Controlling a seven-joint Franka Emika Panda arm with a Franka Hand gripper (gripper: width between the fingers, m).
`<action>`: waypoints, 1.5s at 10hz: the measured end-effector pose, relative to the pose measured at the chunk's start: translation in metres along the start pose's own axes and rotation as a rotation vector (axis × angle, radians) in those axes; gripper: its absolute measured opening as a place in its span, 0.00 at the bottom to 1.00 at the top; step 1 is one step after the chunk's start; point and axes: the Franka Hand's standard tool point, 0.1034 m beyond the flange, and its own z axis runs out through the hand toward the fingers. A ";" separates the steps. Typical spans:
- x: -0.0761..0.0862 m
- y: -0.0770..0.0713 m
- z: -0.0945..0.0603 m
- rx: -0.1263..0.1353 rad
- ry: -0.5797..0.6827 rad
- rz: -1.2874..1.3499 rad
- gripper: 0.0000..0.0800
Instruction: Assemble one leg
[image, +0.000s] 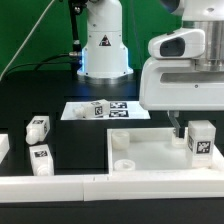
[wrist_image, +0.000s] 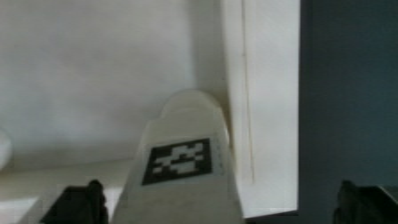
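The gripper (image: 184, 128) hangs over the tabletop's (image: 150, 153) corner on the exterior view's right. The leg (image: 200, 140) stands there between wide-open jaws, and nothing is held. To do this well, I think it should come straight down, squeeze the leg evenly and keep it upright.

I see the leg (image: 200, 141) (wrist_image: 183, 150), a chunky white tagged peg, standing upright at the tabletop's (image: 150, 158) corner on the exterior view's right.
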 end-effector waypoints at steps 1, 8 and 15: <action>0.000 0.000 0.000 0.000 0.000 0.006 0.66; -0.004 0.002 0.002 -0.019 -0.011 0.763 0.36; 0.000 0.003 0.003 0.039 -0.041 1.214 0.67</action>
